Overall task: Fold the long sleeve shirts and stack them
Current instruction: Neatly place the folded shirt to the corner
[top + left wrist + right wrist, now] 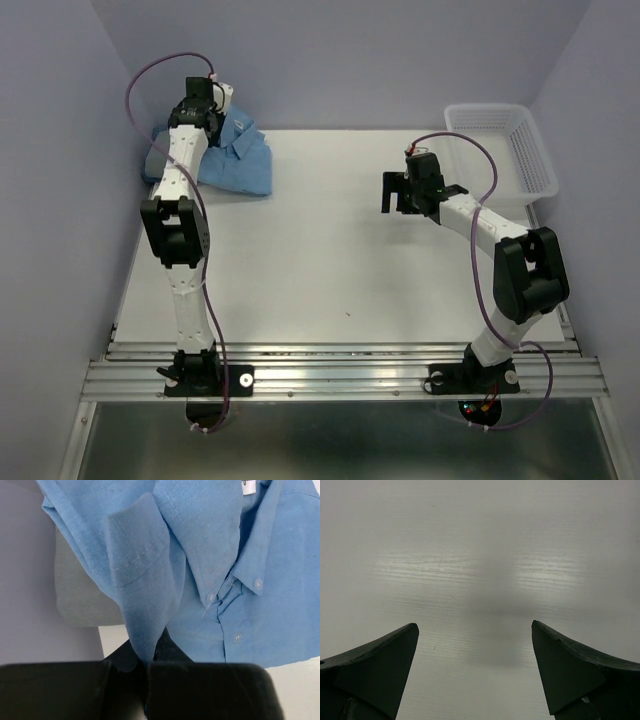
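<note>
Blue shirt [238,160]: bunched at the far-left corner of the table [330,260], lying over a grey cloth [82,597] that is probably the second shirt.
Left gripper [145,669]: raised above the table, apparently pressed together on a hanging sleeve [140,605].
Right gripper [475,645]: spread wide and holding nothing, over bare table.
Handling: light, limp cotton that will sag and slide. It is probably best taken near the collar [200,540] or the shoulders, with both arms.

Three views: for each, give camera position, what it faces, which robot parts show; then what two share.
Top external: above and behind the bases, looking down on the table; both arms show.
Left wrist: on the left arm, facing the blue shirt; left end effector shut on its sleeve.
Right wrist: facing the table; open right end effector.
Shared: top and left wrist both show the shirt.
</note>
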Robot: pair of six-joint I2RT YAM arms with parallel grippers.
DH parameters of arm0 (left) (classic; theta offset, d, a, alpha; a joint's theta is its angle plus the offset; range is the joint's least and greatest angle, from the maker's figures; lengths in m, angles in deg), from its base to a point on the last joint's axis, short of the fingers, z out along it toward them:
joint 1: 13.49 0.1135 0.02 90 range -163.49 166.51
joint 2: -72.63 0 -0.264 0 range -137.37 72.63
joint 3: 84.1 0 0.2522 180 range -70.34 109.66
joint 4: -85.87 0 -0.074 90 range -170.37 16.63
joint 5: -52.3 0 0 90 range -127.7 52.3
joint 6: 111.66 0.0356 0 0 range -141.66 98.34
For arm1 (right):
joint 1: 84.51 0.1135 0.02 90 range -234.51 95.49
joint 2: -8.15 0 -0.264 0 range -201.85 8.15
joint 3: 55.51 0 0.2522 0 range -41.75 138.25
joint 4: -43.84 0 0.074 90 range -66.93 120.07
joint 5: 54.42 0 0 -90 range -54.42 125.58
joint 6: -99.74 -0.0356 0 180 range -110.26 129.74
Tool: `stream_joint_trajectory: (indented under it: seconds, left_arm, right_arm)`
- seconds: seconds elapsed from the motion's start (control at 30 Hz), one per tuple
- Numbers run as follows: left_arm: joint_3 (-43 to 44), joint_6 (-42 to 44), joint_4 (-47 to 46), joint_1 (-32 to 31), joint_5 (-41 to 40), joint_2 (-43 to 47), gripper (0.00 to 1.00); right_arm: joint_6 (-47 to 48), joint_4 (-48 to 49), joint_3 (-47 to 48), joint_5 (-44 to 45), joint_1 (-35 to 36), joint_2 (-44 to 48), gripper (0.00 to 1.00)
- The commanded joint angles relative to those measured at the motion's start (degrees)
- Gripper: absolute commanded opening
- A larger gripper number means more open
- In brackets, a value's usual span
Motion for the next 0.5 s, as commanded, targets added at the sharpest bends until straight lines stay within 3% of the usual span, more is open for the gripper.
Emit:
stream_joint_trajectory:
  seconds: [0.0, 0.27, 0.47]
  left_arm:
    - [4.5, 0.7, -2.8, 1.6, 2.3, 5.4, 0.00]
    - [3.9, 0.7, -2.4, 1.6, 13.8, 12.2, 0.00]
    - [3.2, 0.9, -2.6, 1.6, 15.1, 16.4, 0.00]
  right_arm:
    - [1.3, -0.2, 1.8, 2.0, -0.4, -0.2, 1.00]
    - [1.2, 0.1, 2.2, -0.2, -0.4, 0.0, 1.00]
    - [0.9, 1.1, 0.9, -1.6, -0.4, 0.8, 1.00]
